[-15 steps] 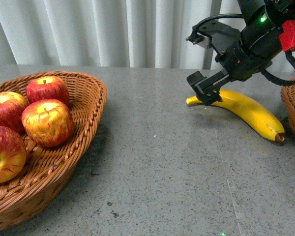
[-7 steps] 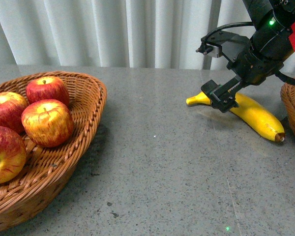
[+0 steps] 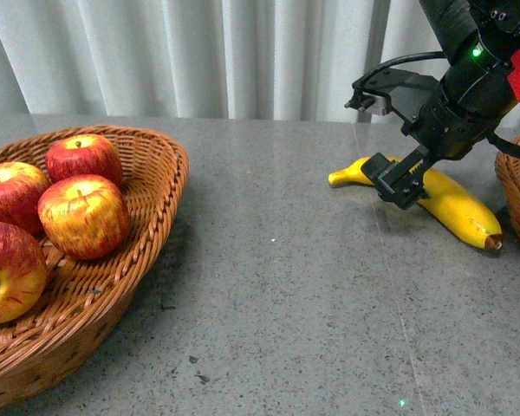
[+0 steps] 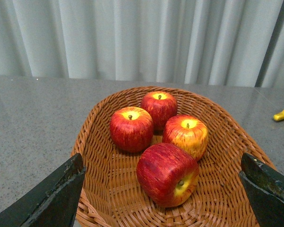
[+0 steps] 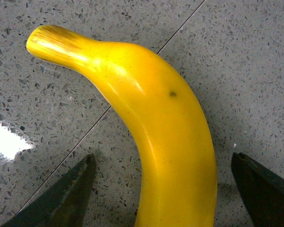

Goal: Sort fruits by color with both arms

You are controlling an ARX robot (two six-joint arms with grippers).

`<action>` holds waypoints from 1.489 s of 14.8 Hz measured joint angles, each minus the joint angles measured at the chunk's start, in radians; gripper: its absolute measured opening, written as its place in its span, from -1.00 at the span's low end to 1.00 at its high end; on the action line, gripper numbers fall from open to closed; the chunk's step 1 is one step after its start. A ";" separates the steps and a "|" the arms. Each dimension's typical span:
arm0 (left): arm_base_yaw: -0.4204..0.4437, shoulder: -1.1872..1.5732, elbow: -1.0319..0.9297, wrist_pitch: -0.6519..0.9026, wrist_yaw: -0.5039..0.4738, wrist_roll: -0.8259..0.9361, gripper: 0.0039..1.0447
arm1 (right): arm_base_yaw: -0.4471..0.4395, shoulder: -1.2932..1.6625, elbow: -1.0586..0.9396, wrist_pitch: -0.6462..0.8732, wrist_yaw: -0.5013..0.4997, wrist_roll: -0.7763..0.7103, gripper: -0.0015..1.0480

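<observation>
Long curved yellow banana (image 3: 451, 204) flat on the grey speckled desk (image 3: 286, 286), brown tip toward a brown wicker basket edge (image 3: 516, 191). Black right gripper (image 3: 383, 130) poised over its stem half, jaws wide, straddling without touching. Four glossy red apples (image 4: 154, 137) in the oval brown wicker basket (image 4: 94, 156); left gripper (image 4: 163, 189) just above, jaws wide apart.

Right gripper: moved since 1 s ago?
Yes. The right gripper has shifted right along the still banana, away from its stem end, jaws open.
</observation>
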 joint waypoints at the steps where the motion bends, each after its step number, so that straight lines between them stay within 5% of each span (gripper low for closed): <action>1: 0.000 0.000 0.000 0.000 0.000 0.000 0.88 | 0.006 0.000 -0.004 0.004 0.000 -0.003 0.47; 5: 0.000 0.000 0.000 0.000 0.000 0.000 0.88 | 0.026 -0.002 -0.023 0.029 -0.004 -0.010 -0.27; 9: 0.000 0.000 0.000 0.000 0.000 0.000 0.88 | 0.045 -0.010 -0.011 0.059 -0.081 0.051 -0.32; 13: 0.000 0.000 0.000 0.000 0.000 0.000 0.88 | 0.025 -0.085 0.044 0.185 -0.235 0.291 -0.33; 16: 0.000 0.000 0.000 0.000 0.000 0.000 0.88 | -0.069 -0.179 0.014 0.273 -0.345 0.433 -0.33; 22: 0.000 0.000 0.000 0.000 0.000 0.000 0.88 | -0.351 -0.368 -0.238 0.345 -0.552 0.423 -0.33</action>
